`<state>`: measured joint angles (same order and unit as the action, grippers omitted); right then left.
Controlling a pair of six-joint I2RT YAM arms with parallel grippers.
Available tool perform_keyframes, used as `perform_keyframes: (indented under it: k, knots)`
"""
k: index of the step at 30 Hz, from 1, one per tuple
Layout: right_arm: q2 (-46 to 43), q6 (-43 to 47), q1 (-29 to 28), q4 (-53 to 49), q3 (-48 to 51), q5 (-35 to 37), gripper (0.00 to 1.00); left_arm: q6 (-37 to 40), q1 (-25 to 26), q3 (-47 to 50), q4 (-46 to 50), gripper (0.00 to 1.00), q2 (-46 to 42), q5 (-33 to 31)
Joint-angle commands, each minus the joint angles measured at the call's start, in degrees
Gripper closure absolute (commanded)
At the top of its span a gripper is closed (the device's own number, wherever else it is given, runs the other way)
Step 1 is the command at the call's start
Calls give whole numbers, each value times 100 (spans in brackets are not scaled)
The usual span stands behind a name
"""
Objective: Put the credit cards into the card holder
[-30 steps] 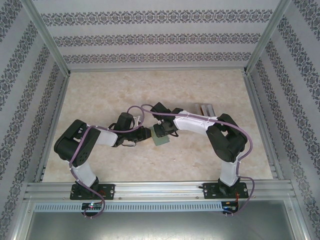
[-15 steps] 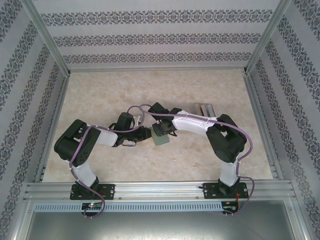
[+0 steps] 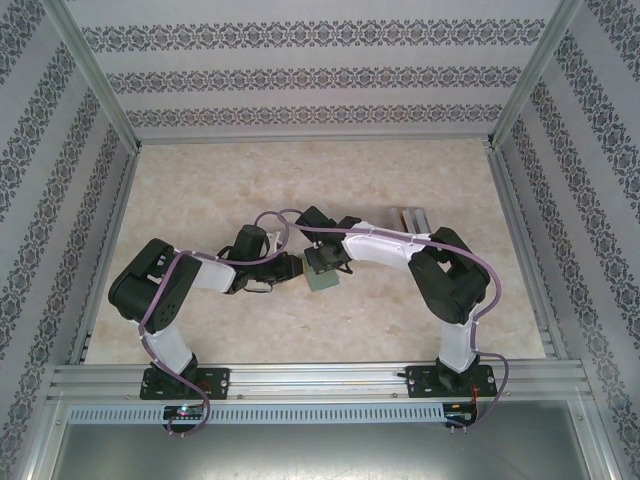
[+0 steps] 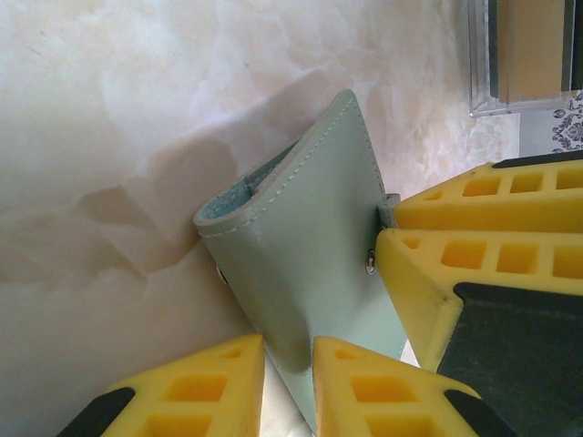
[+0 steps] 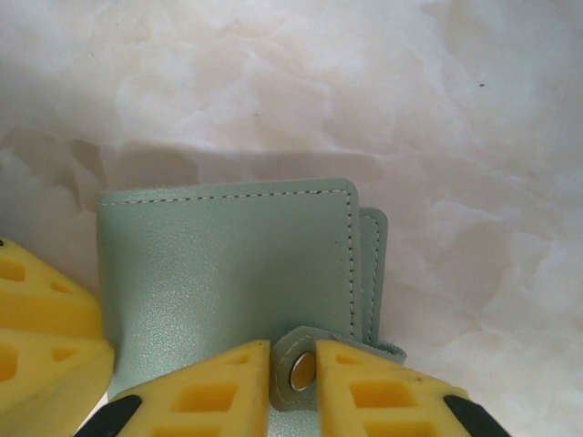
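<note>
Yellow fingers of the right pincer (image 5: 291, 369) had just narrowed onto the tab (image 5: 293, 339) of the closed green wallet (image 5: 228, 273), pinching it low in the frame. The left pincer (image 4: 288, 353) gripped the wallet's edge at the centre of the table (image 3: 400, 170). Unsnapping looked next; a tan card (image 4: 533, 45) sat in its rack (image 4: 478, 55), upper right.

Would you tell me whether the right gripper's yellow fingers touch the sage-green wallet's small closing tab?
Touching. The right wrist view shows both yellow fingers pressed against the green closing tab, no gap.
</note>
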<state>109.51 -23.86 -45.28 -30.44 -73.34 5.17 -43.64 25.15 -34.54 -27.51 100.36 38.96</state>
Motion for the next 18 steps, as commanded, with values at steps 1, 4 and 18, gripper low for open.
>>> perform_keyframes:
  k: [1,4,18]
  knots:
    - [-13,-75,-39,-49,-14,61,80,42,145,102,527,78,415,-388]
    - [-101,-80,-14,-16,13,-7,79,45,148,97,537,78,415,-389]
    - [-328,-157,89,189,259,-190,76,35,145,72,545,78,445,-344]
